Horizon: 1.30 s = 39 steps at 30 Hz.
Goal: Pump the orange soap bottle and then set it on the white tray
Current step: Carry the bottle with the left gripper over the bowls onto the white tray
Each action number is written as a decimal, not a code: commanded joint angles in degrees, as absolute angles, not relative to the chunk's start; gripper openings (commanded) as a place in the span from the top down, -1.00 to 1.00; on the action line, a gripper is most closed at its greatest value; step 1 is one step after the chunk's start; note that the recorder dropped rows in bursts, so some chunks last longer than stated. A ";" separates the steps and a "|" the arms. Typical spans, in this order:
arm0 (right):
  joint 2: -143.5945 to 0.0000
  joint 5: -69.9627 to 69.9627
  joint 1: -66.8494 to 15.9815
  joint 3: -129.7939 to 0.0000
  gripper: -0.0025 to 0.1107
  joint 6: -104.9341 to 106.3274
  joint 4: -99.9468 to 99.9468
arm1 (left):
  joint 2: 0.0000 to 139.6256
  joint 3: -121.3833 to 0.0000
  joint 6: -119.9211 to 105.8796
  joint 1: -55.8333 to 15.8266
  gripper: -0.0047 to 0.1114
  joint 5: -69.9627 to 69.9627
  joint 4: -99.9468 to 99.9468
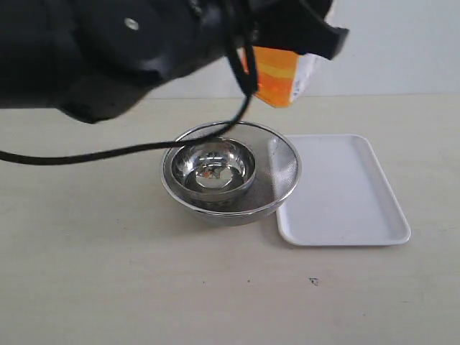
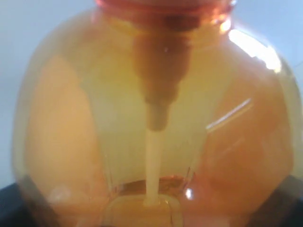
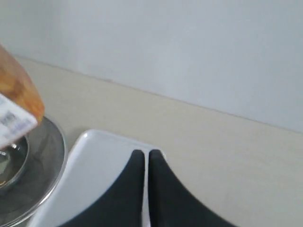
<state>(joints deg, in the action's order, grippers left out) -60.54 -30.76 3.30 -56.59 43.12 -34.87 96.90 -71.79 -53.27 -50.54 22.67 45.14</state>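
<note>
Front of table: nearest me is a wide open stretch of beige table [image 1: 144, 287], marked only by one small dark speck [image 1: 313, 281].
Middle: a steel mesh bowl [image 1: 284, 176] sits in the centre. The white tray [image 1: 345, 208] lies just to its right, and the bowl's rim laps over the tray's left edge. Table shows along the tray's other three sides.
Back: the table runs on to a pale wall [image 1: 402, 43], with open room at the far right.
Cable: a black cable [image 1: 108, 152] droops from the left arm [image 1: 108, 50] and hangs across the mesh bowl.
Bottle: the orange soap bottle [image 1: 273, 75] is off the table and tilted. It is in the air above the mesh bowl's far rim, near the tray's far left corner.
Left gripper: the left gripper [image 2: 151, 215] is clamped on the bottle, with dark fingers [image 2: 14, 205] on either side of its body.
Right gripper: the right gripper [image 3: 146, 189] is up in the air on the near side of the tray, apart from the bottle. It is closed to a thin slit and grips nothing.
Mesh bowl: it holds a smaller shiny steel bowl [image 1: 215, 169]. There is an orange glint in that bowl's bottom, and I cannot tell whether it is soap or a reflection.
Tray: its flat white floor shows from rim to rim.
</note>
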 commanded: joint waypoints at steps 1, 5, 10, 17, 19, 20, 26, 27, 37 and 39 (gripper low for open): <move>-49.76 -28.53 3.53 -51.73 0.96 28.29 -21.43 | 104.90 -78.77 -46.93 -53.31 0.84 27.70 43.69; -42.85 -29.63 3.53 -47.98 0.96 17.03 -11.62 | 110.83 -83.76 -43.78 -54.42 0.84 29.10 43.59; -35.21 -32.18 3.53 -44.61 0.96 10.76 -6.53 | 117.22 -89.47 -43.31 -55.33 0.84 29.10 43.71; -28.38 -34.11 3.42 -42.93 0.96 10.42 -6.17 | 124.90 -94.69 -43.31 -55.21 0.84 29.10 45.75; -27.52 -35.09 3.42 -42.72 0.96 10.42 -6.04 | 126.48 -95.07 -43.70 -55.11 0.84 29.29 45.75; -27.35 -35.71 3.42 -42.72 0.96 10.42 -6.04 | 127.19 -95.07 -43.70 -55.08 0.84 30.15 45.75; -27.11 -36.69 1.02 -42.72 0.96 10.42 -3.97 | 128.97 -95.07 -45.94 -54.98 0.84 29.71 45.75; -27.11 -36.96 0.14 -42.72 0.96 10.42 -2.86 | 128.97 -95.07 -46.05 -54.98 0.84 29.50 45.75; -27.11 -38.02 -5.39 -42.72 0.96 4.33 6.83 | 129.55 -95.07 -46.06 -53.62 0.84 23.71 50.14; -27.11 -38.02 -5.84 -42.72 0.96 4.09 6.83 | 129.55 -95.07 -46.06 -53.21 0.84 23.53 50.14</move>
<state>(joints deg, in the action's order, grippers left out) -27.17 -37.78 -5.22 -42.85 4.88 5.78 130.30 -94.12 -45.69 -53.97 21.45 50.09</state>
